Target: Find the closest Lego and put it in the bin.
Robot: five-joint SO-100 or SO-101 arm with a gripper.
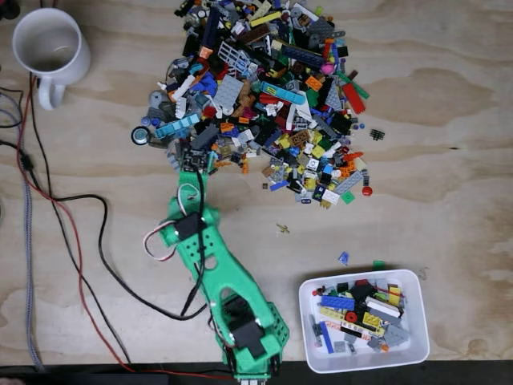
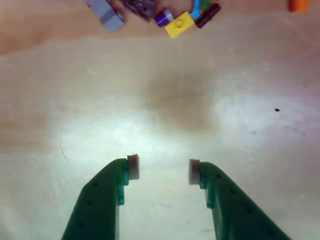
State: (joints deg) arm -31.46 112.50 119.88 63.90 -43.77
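While I watch the wrist view, the claw (image 2: pixel 163 169) stands part open and empty over bare tabletop (image 2: pixel 160 115), with a yellow Lego (image 2: pixel 179 24) at the top edge. On the fixed view, the bin (image 1: pixel 417 333) sits lower right, part-filled with bricks.

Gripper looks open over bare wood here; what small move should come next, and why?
Probably ease forward toward the pile's edge. In the wrist view the gripper is open and empty over bare table, with the yellow brick and grey piece lying ahead, beyond the fingertips.
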